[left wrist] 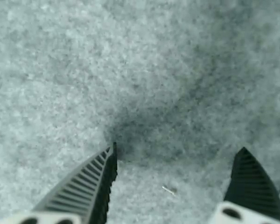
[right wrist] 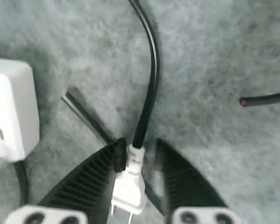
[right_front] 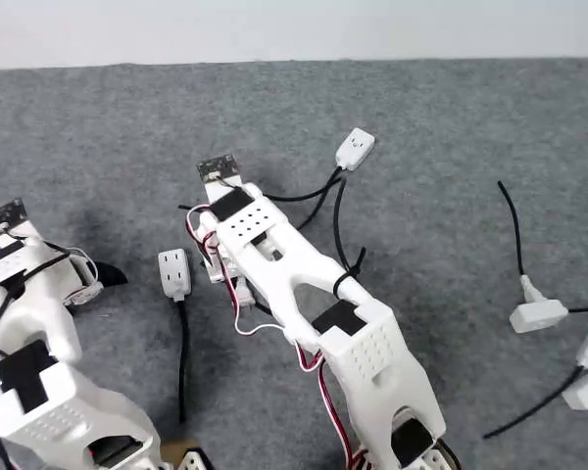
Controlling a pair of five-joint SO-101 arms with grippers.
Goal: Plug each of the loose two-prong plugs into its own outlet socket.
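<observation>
L gripper (left wrist: 178, 147) is sitting at far left, fingers spread wide, holding nothing, pointing at bare grey carpet (left wrist: 144, 70). Just right of it a white outlet socket (right_front: 173, 272) is lying flat, its black cord (right_front: 183, 362) running back toward the arms. R gripper (right wrist: 140, 141), center, has a white two-prong plug (right wrist: 129, 184) btwn its partly open fingers, prongs facing the wrist cam and plug lead (right wrist: 151, 70) trailing away, w/ that socket lying near. A 2nd socket (right_front: 355, 147) is lying farther back. Far right, a plug (right_front: 537, 313) is sitting in a socket on carpet.

High view looks down over the table (right_front: 451, 127); wrist views face it closely.
</observation>
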